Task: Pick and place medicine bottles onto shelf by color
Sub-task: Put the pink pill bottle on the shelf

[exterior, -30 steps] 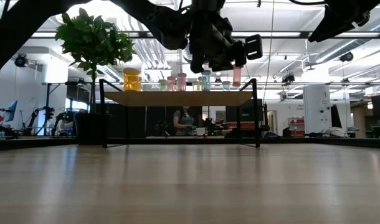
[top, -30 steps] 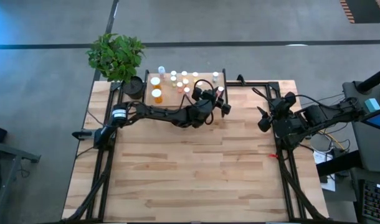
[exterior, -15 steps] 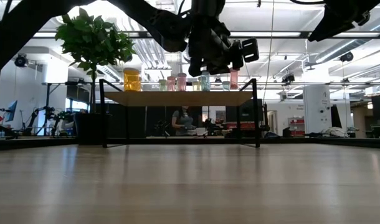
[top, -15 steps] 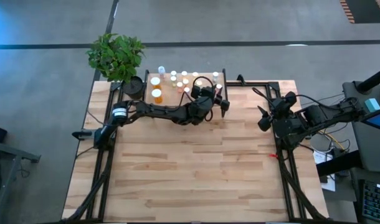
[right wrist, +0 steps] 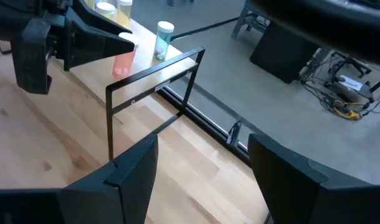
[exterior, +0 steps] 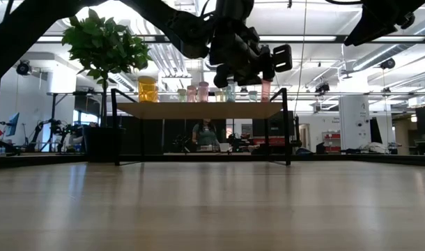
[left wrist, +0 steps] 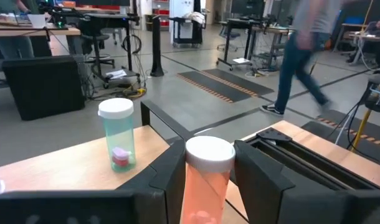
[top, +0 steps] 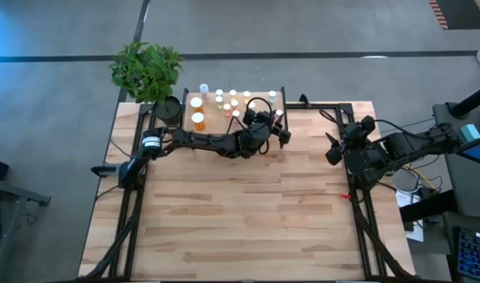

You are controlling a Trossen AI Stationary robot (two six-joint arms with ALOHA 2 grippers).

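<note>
The left gripper (left wrist: 205, 180) is clamped on a small pink pill bottle with a white cap (left wrist: 204, 190), held upright at the right end of the light-wood shelf on thin black legs (exterior: 198, 109), in the upper middle of the low view. A teal bottle with a white cap (left wrist: 118, 134) stands just beside it, on the shelf. To my eye the next move is to let the bottle go. The right gripper (right wrist: 196, 162) waits, fingers spread and empty, well off at the right of the high view.

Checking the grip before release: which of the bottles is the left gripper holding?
The pink bottle, white-capped, clamped between the left gripper's fingers at the shelf's end. The teal bottle beside it stands free on the board.
</note>
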